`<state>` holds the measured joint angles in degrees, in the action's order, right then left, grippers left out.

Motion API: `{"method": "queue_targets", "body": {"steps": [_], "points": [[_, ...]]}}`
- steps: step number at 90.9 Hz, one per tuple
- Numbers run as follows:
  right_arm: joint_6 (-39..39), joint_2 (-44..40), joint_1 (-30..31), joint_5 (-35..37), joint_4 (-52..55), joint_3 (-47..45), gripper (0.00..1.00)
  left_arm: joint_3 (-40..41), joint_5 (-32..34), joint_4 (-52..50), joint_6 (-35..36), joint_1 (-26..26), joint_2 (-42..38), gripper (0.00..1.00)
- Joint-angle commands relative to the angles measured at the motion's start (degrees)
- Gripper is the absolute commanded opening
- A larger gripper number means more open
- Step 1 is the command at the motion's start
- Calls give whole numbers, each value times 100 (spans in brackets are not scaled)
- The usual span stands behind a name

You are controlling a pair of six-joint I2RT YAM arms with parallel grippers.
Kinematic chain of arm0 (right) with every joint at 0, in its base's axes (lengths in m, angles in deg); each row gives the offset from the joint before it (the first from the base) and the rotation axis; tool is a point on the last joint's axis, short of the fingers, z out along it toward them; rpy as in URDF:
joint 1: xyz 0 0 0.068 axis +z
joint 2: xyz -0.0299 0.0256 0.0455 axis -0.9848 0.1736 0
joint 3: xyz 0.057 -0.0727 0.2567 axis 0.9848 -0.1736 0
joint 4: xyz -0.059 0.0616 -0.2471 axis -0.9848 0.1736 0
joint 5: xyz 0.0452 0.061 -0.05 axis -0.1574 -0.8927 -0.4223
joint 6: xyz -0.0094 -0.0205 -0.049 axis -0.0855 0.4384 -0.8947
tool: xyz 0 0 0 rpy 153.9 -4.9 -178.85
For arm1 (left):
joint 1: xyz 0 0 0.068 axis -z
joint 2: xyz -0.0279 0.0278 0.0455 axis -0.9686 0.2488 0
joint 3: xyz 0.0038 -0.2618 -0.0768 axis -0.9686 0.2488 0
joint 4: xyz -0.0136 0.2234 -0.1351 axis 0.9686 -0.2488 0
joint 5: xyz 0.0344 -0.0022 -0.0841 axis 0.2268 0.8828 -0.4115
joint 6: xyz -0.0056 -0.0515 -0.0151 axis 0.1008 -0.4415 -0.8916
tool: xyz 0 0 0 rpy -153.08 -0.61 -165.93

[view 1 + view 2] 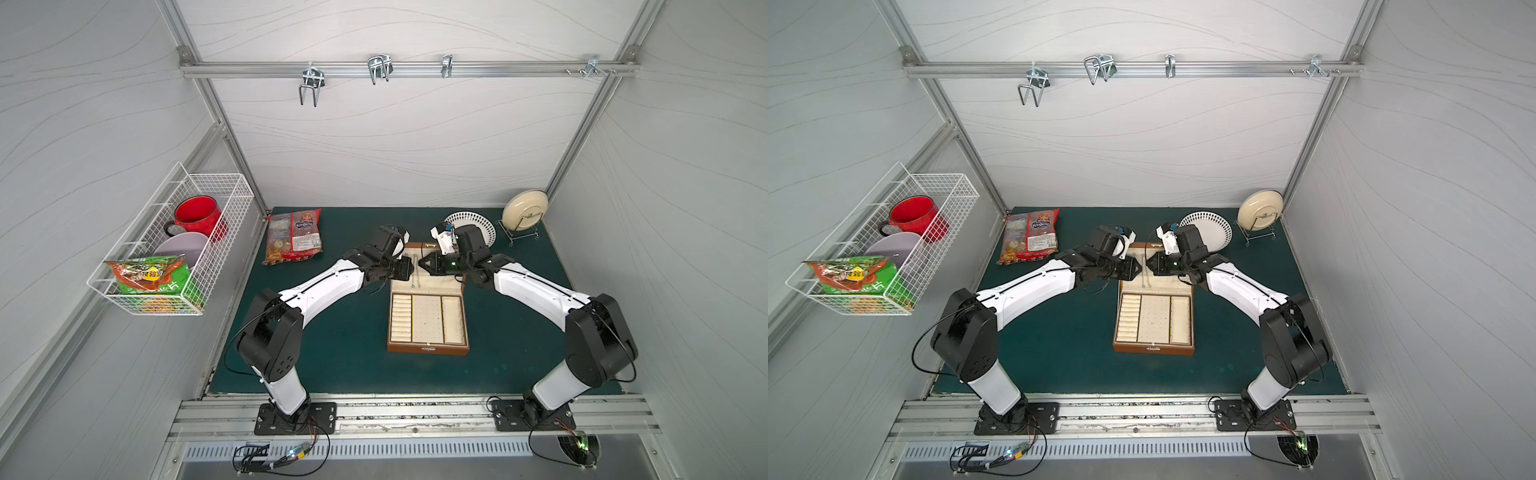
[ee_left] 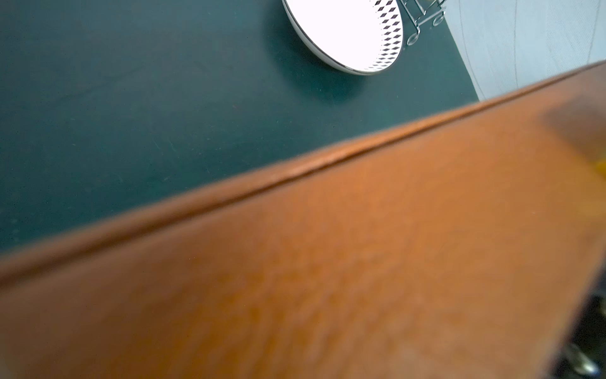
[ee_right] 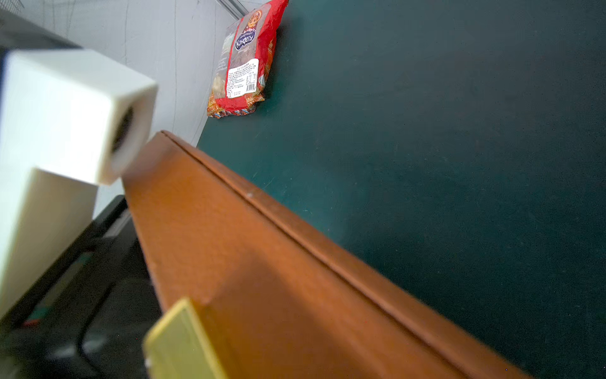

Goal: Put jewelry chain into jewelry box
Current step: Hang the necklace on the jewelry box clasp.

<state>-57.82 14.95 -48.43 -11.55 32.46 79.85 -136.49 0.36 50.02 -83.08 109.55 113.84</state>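
Observation:
The brown jewelry box (image 1: 428, 351) (image 1: 1154, 348) lies open on the green mat, its lid standing upright at the far side. The thin silver jewelry chain (image 1: 416, 276) (image 1: 1144, 276) hangs down the lid's cream lining. My left gripper (image 1: 412, 270) (image 1: 1138, 267) and right gripper (image 1: 421, 263) (image 1: 1148, 264) face each other tip to tip in front of the lid, right at the chain. Their jaws are too small in both top views to read. Both wrist views show the lid's brown outer side (image 2: 328, 262) (image 3: 262, 262) and the green mat beyond it; neither shows the jaws at the chain.
A red candy bag (image 1: 294, 237) (image 3: 246, 65) lies at the back left. A patterned plate (image 1: 478, 226) (image 2: 344, 32) lies behind the right arm, with a cream plate on a stand (image 1: 524, 210) beside it. A wire basket (image 1: 174, 249) with a red mug hangs on the left wall.

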Motion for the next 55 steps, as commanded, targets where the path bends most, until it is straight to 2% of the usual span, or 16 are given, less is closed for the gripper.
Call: {"method": "queue_targets", "body": {"steps": [1, 6, 10, 18, 27, 36, 55], "points": [[-89, -138, -16, 38, 63, -57, 10, -68, 17, 178, 7, -12, -339, 28], [-100, -118, -16, -1, 36, -62, 4, -75, 32, 154, 13, -16, -382, 28], [-100, -98, 2, 2, 29, -66, 2, -83, 31, 137, 13, -12, -417, 28], [-121, -109, 24, 62, 68, -66, 11, -100, 44, 66, 22, -14, -474, 28], [-227, -264, 64, 128, 35, -187, 15, -85, 57, -10, 39, -13, -619, 29], [-364, -551, 109, 240, -41, -403, 23, -49, 94, -82, 81, -18, -834, 29], [-1260, -1321, 338, 890, -95, -1011, 33, 179, 164, -156, 274, -12, -1393, 32]]}}
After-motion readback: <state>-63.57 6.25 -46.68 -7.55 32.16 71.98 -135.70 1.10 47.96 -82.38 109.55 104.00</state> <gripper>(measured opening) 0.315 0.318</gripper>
